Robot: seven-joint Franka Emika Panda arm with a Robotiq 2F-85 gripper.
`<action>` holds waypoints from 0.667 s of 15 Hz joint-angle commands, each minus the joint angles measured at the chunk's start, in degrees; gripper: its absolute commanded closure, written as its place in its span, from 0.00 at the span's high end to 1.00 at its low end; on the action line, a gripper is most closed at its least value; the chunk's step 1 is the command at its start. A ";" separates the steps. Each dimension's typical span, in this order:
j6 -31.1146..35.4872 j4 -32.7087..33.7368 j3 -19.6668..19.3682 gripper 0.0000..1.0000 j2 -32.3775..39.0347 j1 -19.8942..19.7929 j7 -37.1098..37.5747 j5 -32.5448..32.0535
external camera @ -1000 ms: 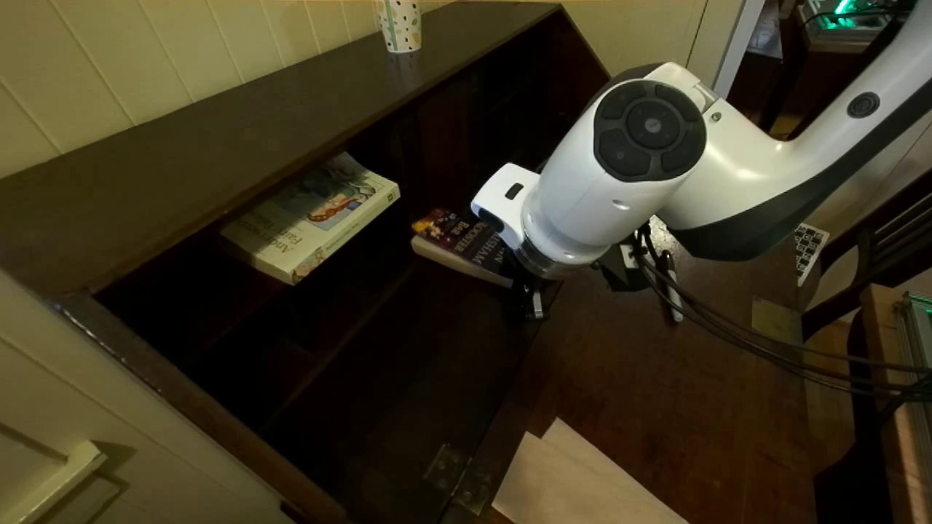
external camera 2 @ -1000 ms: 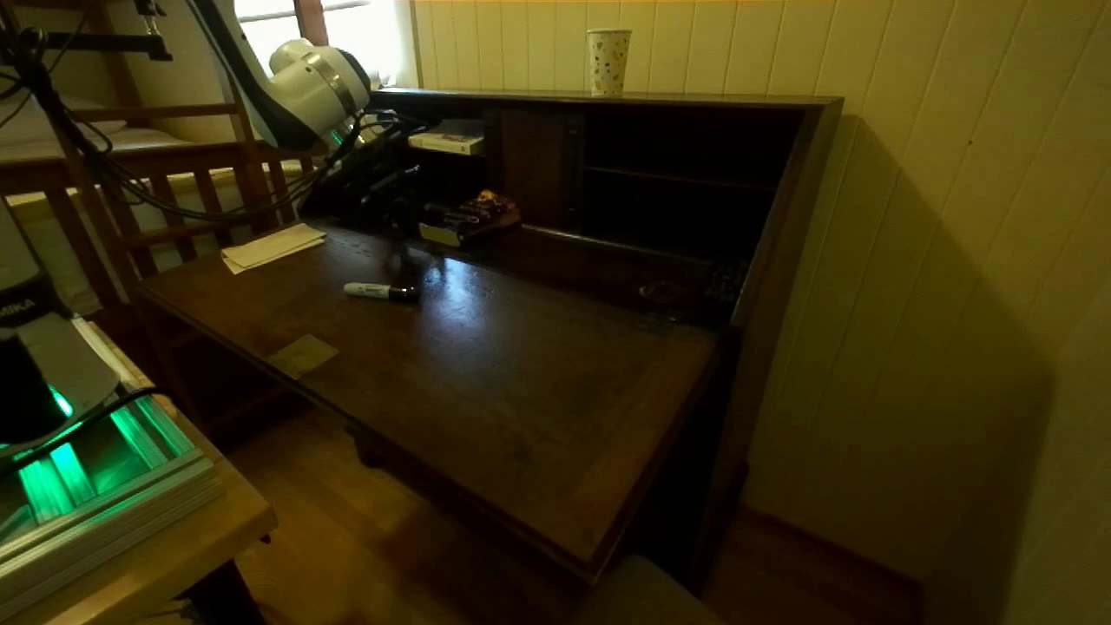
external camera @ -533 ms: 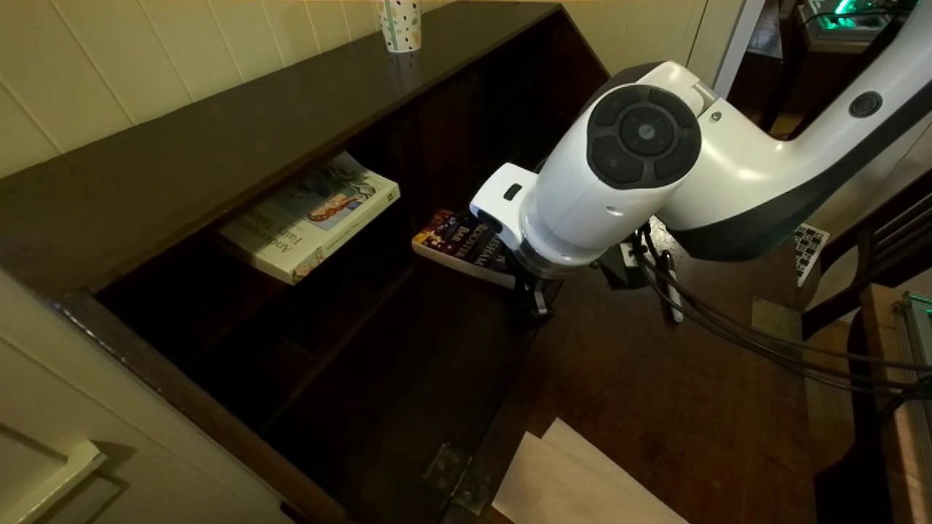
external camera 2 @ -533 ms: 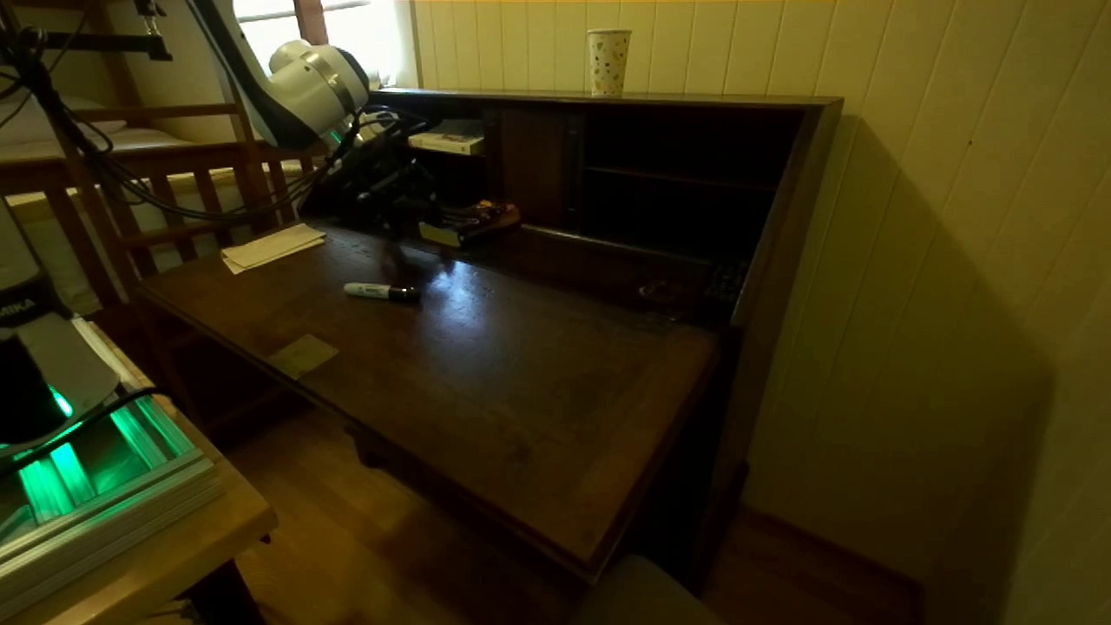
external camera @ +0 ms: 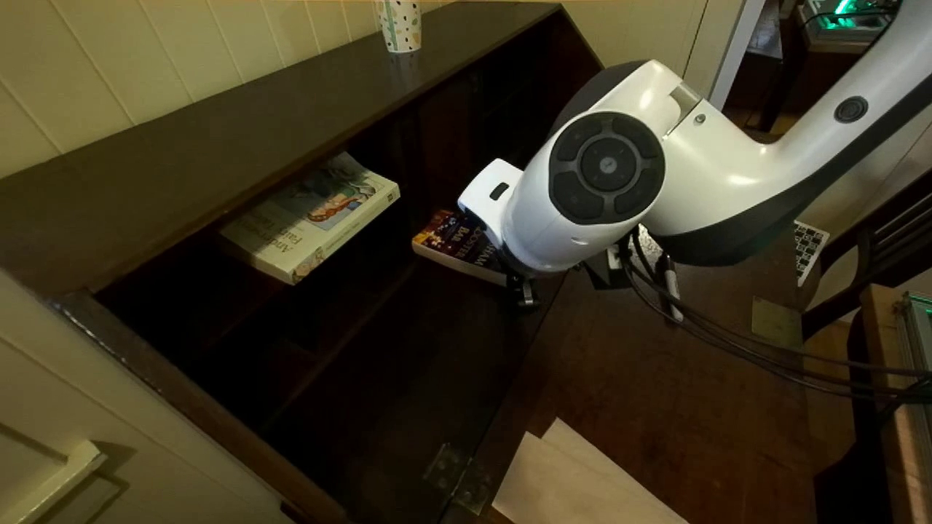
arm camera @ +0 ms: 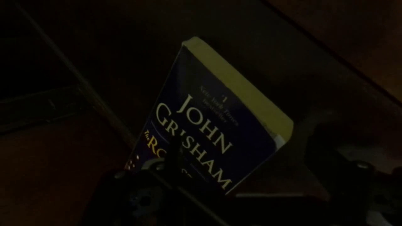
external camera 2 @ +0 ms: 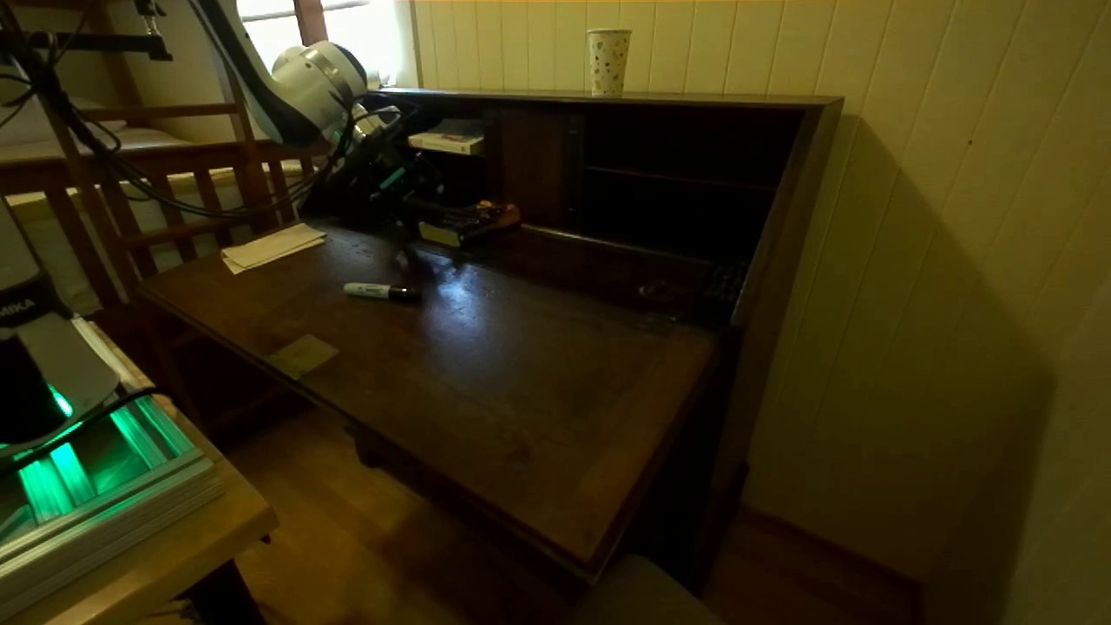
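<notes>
Gripper (arm camera: 245,144) stands wide nr bk (arm camera: 213,117) mkd "JOHN GRISHAM".

a patterned cup (external camera 2: 608,62) stands upright on the high ledge (external camera: 233,116) of a dark desk (external camera 2: 529,382), before a pale panelled wall (external camera 2: 729,43). a thick, pale book (external camera: 313,222) lies flat in a compartment below. lower down on the desk are a marker (external camera 2: 380,292) and pale paper (external camera: 575,477), apart. a metal plate (external camera 2: 304,357) sits by the front edge.
</notes>
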 commanded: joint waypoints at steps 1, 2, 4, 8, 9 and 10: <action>-4.67 3.61 -1.88 1.00 2.70 3.90 5.00 -2.84; -5.54 4.33 -1.93 1.00 3.43 4.38 5.36 -3.10; -7.56 5.79 -2.04 1.00 4.97 5.14 6.07 -3.55; -11.91 8.06 -2.46 0.81 7.36 5.90 6.21 -3.32; -12.68 8.54 -2.47 0.72 7.81 5.97 6.23 -3.21; -13.00 8.91 -2.45 0.70 8.26 5.90 6.17 -3.10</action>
